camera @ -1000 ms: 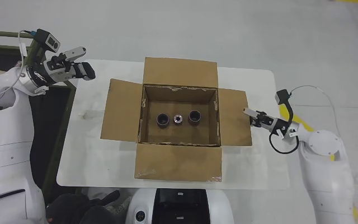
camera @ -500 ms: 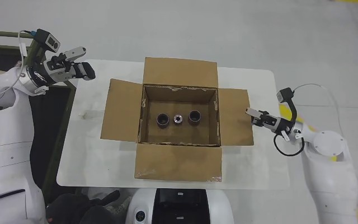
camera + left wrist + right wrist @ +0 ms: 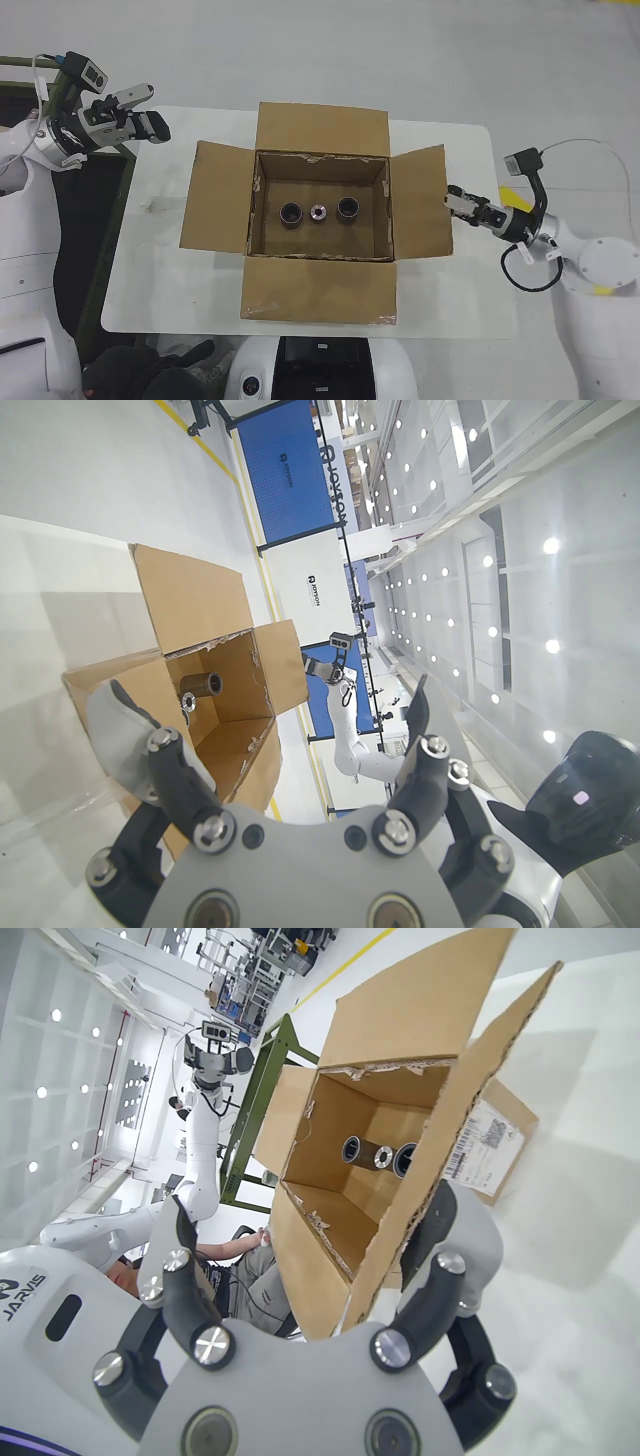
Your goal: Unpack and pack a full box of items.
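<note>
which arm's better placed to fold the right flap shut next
Right. The right gripper, open, straddles the right flap at its edge; the left gripper hangs well away from the box.

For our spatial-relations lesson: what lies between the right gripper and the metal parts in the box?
The box's raised right flap, its edge inside the open right gripper; the right wrist view shows it.

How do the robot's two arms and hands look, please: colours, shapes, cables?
The left arm and right arm have smooth white shells. The left hand and right hand share a round grey base, black links with silver screws, and white fingers with black pads. Each wrist carries a small black camera; a black cable loops by the right one.
</note>
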Tool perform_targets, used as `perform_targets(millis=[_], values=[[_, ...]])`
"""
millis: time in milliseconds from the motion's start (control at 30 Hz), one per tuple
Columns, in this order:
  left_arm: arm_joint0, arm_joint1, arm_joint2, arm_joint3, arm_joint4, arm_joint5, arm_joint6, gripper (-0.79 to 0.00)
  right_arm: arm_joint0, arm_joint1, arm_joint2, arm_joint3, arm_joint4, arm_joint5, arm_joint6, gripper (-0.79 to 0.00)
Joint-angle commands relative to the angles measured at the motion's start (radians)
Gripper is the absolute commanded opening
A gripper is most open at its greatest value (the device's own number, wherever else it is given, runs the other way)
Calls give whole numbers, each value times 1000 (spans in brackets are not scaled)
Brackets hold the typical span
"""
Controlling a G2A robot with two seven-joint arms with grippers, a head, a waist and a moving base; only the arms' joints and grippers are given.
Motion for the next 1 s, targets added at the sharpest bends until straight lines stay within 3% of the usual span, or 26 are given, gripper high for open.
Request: perform_targets(millis=[0, 433, 967], values=[[0, 0, 0, 0, 0, 0, 0, 0, 5, 2, -11, -27, -17, 10, -1, 0], [0, 0, 0, 0, 0, 0, 0, 0, 94, 5, -168, -129, -118, 73, -12, 0], [0, 0, 0, 0, 0, 0, 0, 0, 248, -11, -435, -84, -318, 179, -50, 0]])
